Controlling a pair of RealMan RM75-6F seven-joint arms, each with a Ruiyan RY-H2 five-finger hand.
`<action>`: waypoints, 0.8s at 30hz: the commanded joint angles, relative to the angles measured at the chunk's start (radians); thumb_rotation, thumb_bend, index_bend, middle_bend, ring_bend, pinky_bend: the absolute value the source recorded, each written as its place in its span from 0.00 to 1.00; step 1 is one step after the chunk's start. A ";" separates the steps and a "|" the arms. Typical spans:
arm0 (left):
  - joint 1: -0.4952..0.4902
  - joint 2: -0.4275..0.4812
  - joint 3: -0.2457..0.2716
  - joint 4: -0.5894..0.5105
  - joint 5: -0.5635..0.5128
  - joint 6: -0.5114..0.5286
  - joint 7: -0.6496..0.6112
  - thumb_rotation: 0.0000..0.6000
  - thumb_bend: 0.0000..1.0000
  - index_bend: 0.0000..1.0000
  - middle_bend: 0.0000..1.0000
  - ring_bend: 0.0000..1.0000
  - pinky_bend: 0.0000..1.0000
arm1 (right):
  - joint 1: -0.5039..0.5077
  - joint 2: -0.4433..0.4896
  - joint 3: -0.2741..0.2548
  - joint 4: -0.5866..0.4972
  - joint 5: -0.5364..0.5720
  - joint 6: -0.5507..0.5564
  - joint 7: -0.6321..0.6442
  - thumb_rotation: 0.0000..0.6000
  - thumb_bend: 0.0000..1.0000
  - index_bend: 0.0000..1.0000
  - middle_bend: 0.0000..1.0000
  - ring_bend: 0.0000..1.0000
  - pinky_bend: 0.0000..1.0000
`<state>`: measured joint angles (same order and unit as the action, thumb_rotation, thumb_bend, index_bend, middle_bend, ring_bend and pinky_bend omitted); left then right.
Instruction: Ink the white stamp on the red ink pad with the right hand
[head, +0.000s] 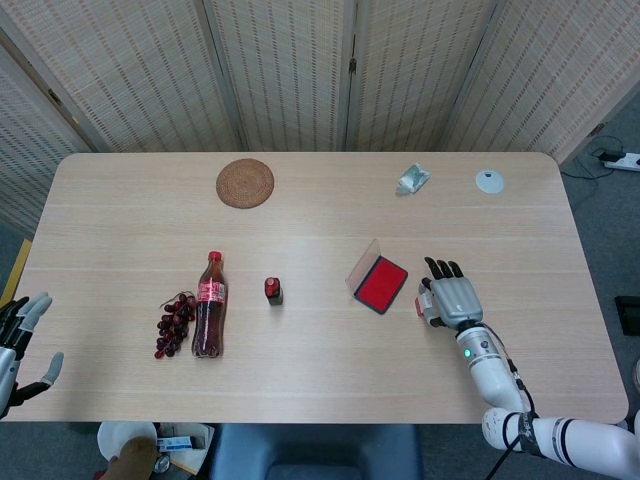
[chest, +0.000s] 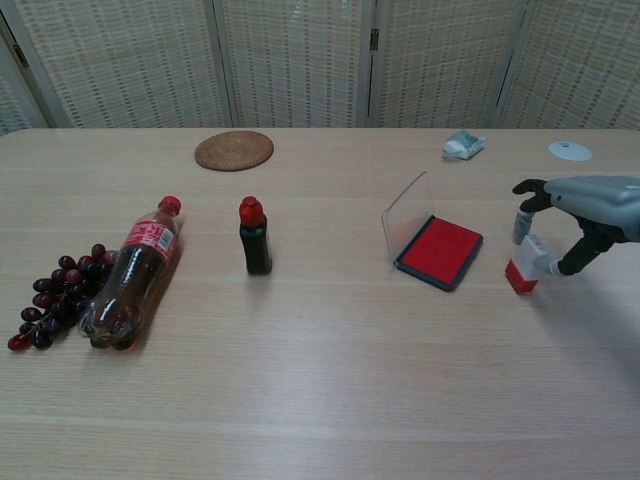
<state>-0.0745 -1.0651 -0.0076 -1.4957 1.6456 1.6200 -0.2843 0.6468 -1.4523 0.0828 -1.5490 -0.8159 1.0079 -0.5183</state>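
Chest view: your right robot hand (chest: 578, 215) pinches the white stamp (chest: 524, 266) between thumb and fingers, its red base on the counter (chest: 320, 380), just right of the red ink pad (chest: 438, 251). The pad's clear lid (chest: 407, 219) stands open on its left side. Head view: your left robot hand (head: 18, 340) sits off the counter's near left edge, fingers spread, holding nothing.

A matt light-wood table (chest: 300, 400) carries a woven wicker coaster (chest: 234, 150) and a glossy plastic bottle (chest: 130, 283).
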 joint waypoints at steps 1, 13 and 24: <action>0.000 0.000 0.000 0.000 0.000 0.000 0.001 1.00 0.43 0.00 0.00 0.00 0.00 | -0.001 0.000 0.000 -0.001 0.000 0.000 -0.001 1.00 0.43 0.58 0.03 0.00 0.00; 0.001 0.000 0.000 -0.004 0.000 0.001 0.005 1.00 0.43 0.00 0.00 0.00 0.00 | -0.003 -0.007 -0.001 0.012 0.007 -0.009 -0.006 1.00 0.44 0.58 0.03 0.00 0.00; 0.002 0.001 -0.001 -0.004 -0.004 0.001 -0.001 1.00 0.43 0.00 0.00 0.00 0.00 | -0.002 0.006 -0.001 -0.001 0.022 -0.025 -0.010 1.00 0.43 0.50 0.00 0.00 0.00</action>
<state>-0.0730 -1.0640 -0.0091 -1.4995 1.6419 1.6215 -0.2851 0.6444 -1.4485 0.0828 -1.5470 -0.7962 0.9853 -0.5269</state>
